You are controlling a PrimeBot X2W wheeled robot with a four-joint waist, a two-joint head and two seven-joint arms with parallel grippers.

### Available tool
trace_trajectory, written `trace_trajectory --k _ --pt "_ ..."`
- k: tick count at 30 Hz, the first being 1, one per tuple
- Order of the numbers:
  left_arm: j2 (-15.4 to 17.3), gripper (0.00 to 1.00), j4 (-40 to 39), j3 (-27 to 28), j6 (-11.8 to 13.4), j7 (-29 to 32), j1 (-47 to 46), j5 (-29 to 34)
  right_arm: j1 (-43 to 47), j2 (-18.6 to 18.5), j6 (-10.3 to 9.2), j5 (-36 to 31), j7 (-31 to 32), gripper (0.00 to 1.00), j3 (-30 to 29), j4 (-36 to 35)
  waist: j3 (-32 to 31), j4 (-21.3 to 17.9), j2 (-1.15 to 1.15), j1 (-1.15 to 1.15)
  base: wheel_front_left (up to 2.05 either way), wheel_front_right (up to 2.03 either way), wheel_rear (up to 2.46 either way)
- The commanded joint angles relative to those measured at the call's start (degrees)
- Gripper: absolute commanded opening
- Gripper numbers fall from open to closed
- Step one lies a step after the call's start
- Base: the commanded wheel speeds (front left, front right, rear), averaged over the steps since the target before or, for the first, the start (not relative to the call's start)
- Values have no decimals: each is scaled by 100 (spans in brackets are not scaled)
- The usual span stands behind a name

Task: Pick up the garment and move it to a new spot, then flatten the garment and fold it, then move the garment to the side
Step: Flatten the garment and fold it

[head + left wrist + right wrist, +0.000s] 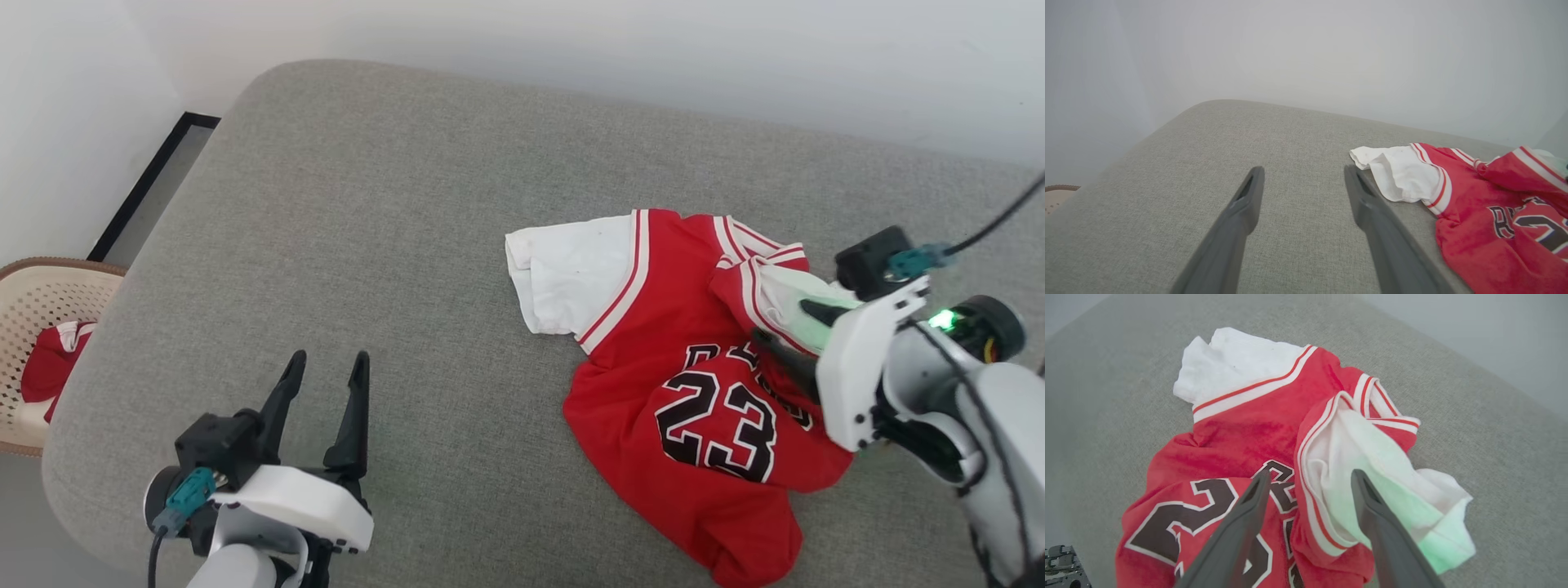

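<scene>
**A:** How does the right end effector (1310, 474) stand?

**B:** Spread wide, with nothing pinched. Its two dark fingers (1239, 526) hang just over the garment (1249, 428). One is above the black-and-white lettering. The other is above a rumpled white sleeve (1372, 457), which is tinted green by a light.

**A:** And the left end effector (330, 356)?

**B:** Fully apart too, and empty. It hovers over bare grey cushion (367, 204), well to the left of the garment. In its wrist view the nearer white sleeve (1396, 175) lies just beside its right finger.

**A:** How does the garment itself lie?

**B:** It is crumpled on the cushion with the number 23 (718, 416) facing up. One white sleeve is spread out on its left. The other is bunched on its right, under the right end effector (784, 320). The red hem trails toward the cushion's near edge.

**A:** What is farther out?

**B:** Far left of the garment, past the cushion's edge, stands a pale perforated basket (41, 302) with red-and-white cloth (49, 363) in it. Behind the garment, a plain white wall (571, 41) runs along the back of the cushion.
</scene>
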Motion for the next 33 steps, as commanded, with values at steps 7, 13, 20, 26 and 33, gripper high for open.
trace_trajectory --k 7,13,20,26,33 --pt "-38 100 -122 144 -11 -29 207 113 302 -316 -2 44 185 100 -644 -496 -27 8 0 0 0 0 0" --pt "-124 100 -190 223 -68 -29 263 190 485 -491 -2 32 416 100 -1154 -544 53 96 0 0 0 0 0" --pt "-221 100 -165 258 -127 -30 178 263 336 -477 -2 93 483 100 -943 -125 196 224 0 0 0 0 0" --pt "-296 100 -145 311 -160 -30 146 319 -88 -518 -3 223 90 0 -520 429 279 277 0 0 0 0 0" --pt "-303 100 -173 400 -127 -30 266 346 -105 -777 -2 362 -134 0 -999 637 265 220 0 0 0 0 0"
